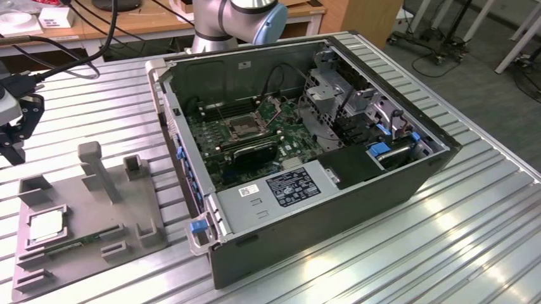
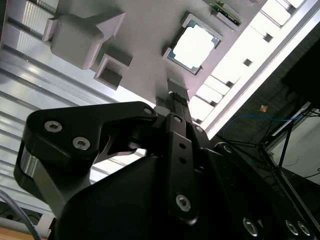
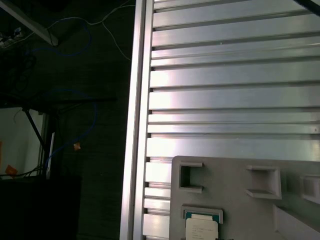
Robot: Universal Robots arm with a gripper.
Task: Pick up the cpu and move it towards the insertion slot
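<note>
The cpu (image 1: pixel 47 225) is a small silvery square lying flat in a recess of the grey fixture plate (image 1: pixel 127 212) at the exterior view's lower left. It also appears in the second wrist view (image 2: pixel 194 44) and the first wrist view (image 3: pixel 202 228). My black gripper (image 1: pixel 12 151) hangs at the exterior view's far left edge, above the table just beyond the plate, apart from the cpu. In the second wrist view the gripper (image 2: pixel 176 97) points toward the plate short of the cpu. The insertion slot (image 1: pixel 241 131) sits on the green board inside the open computer case (image 1: pixel 338 209).
A narrow green circuit strip (image 1: pixel 72 244) lies in the plate beside the cpu. Grey posts (image 1: pixel 93 168) rise from the plate. The ribbed metal table (image 1: pixel 439 253) ends close to the plate, with dark floor and cables (image 3: pixel 65 100) beyond its edge. The arm's base (image 1: pixel 224 22) stands behind the case.
</note>
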